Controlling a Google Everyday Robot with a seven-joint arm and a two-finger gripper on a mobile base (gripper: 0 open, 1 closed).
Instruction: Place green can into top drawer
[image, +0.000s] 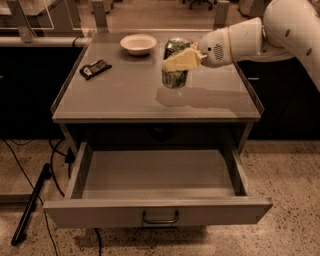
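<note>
**Camera view.** The gripper (181, 59) is shown above the table top (125, 97). Its fingers are clamped across the upper part of the green can (175, 76), which is held upright and appears to be clear of the surface. The top drawer (90, 212) stands pulled out, below the gripper and nearer the camera. The can is best carried forward past the table's front edge, kept upright, then lowered and released only when low inside the drawer. A white bowl (138, 43) lies just beyond the gripper, and a black packet (95, 68) lies well to its side. Neither is judged to obstruct; only the table edge must be cleared.
</note>
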